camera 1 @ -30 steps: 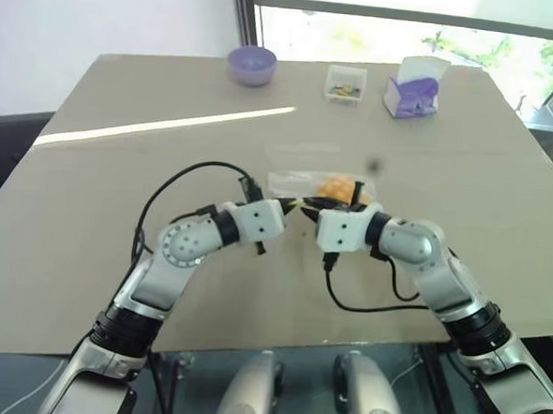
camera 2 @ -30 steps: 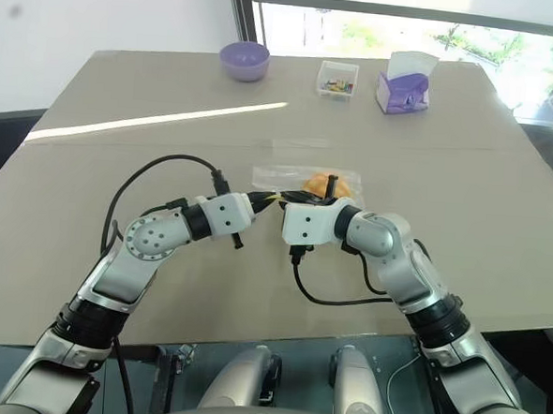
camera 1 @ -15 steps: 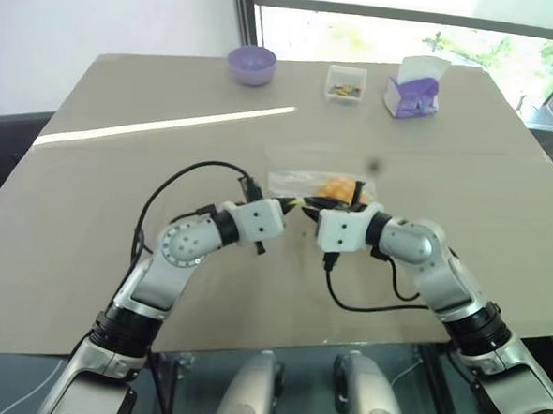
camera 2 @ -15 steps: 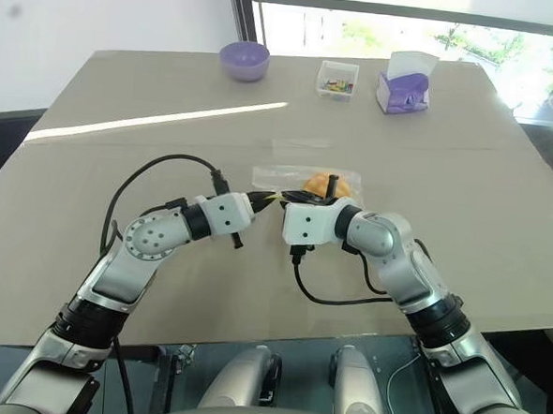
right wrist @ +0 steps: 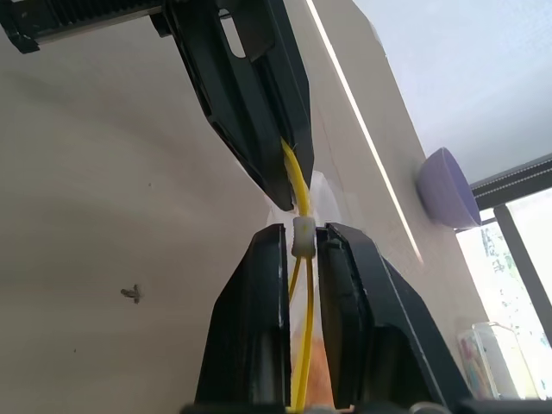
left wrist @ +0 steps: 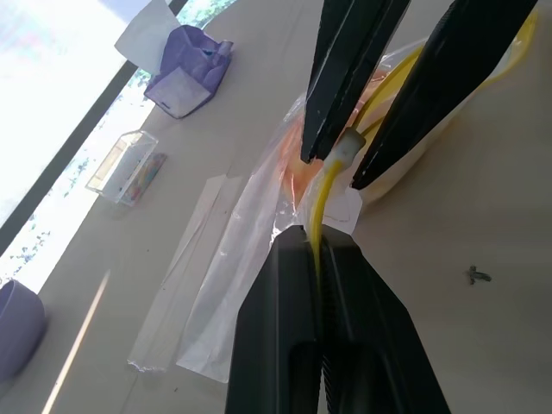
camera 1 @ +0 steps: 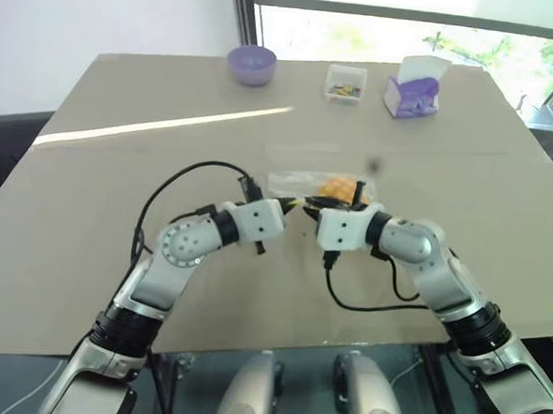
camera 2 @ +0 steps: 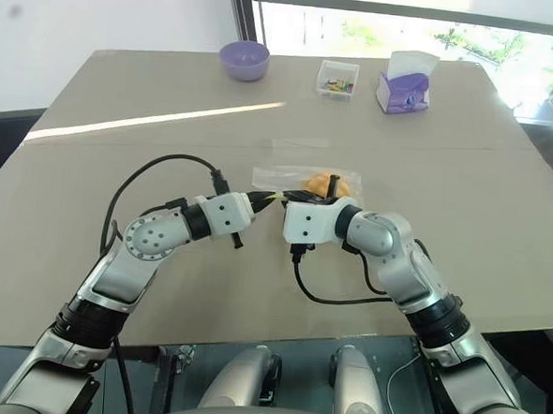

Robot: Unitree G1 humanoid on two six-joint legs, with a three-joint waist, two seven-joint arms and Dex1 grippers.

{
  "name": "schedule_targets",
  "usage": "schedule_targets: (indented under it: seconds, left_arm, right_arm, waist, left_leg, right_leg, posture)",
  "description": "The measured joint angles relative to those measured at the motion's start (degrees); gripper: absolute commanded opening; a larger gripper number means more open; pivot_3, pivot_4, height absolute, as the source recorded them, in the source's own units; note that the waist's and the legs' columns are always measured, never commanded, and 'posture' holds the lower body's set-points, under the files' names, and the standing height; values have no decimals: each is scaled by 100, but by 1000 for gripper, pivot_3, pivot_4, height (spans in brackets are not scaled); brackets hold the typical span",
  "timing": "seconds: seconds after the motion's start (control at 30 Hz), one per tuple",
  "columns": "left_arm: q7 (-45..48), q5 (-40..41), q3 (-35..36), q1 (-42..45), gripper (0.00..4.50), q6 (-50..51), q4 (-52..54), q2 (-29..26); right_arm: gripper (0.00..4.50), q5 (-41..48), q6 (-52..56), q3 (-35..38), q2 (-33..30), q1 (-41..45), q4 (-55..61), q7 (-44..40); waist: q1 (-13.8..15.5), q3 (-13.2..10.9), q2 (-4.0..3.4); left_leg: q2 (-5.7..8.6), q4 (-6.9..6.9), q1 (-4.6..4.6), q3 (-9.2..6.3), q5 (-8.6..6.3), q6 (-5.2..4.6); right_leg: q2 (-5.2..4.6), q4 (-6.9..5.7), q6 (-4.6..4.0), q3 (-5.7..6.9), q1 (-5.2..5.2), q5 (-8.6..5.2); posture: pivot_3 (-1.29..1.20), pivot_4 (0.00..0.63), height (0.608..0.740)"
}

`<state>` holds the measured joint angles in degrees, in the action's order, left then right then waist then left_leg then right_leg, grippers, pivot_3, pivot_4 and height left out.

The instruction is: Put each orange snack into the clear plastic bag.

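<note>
Now both hands, left [left wrist: 315, 259] and right [right wrist: 300, 246], pinch the clear plastic bag [left wrist: 250, 250] (orange snack [camera 1: 335, 188] inside).

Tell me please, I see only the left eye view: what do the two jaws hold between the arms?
Observer: The left wrist view shows the left gripper shut on the yellow seal strip of the clear plastic bag.
Operator: And the right one?
Observer: The right gripper is closed on the small white slider that sits on that strip.
Operator: Is the orange snack already inside?
Observer: Yes, the orange snack shows through the bag's film.
</note>
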<state>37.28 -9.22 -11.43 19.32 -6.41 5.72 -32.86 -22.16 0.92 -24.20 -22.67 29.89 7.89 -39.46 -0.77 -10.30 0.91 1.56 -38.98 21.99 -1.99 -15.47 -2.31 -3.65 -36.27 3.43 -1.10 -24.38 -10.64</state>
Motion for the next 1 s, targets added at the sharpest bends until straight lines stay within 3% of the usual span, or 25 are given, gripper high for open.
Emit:
schedule_targets:
  seconds: [0.07,0.17,0.67,1.0]
  left_arm:
    - [0,0,0,0,0,4,0,0]
    - [0,0,0,-1,0,14,0,-1]
    - [-2,-1,4,-31,0,53,46,-17]
    - [-2,43,-41,-92,0,-303,-340,-52]
  right_arm:
    - [631,3,10,0,11,0,0,-1]
    - [10,14,17,2,14,0,0,-2]
    - [10,59,20,12,9,-12,9,-10]
    - [10,293,-119,69,-599,-397,246,-18]
  waist:
    - [0,0,0]
    - [-1,0,0]
    - [0,0,0]
    - [8,0,0]
  left_leg:
    - [0,2,0,0,0,0]
    - [0,4,0,-1,0,0]
    - [0,43,0,0,1,1]
    - [3,55,12,1,1,1]
  right_leg:
    - [0,2,0,1,0,0]
    - [0,4,0,1,0,0]
    - [0,37,0,2,-1,1]
    - [-4,40,-1,1,-19,1]
  posture:
    - [0,150,740]
    - [0,150,740]
    - [0,150,740]
    - [0,150,740]
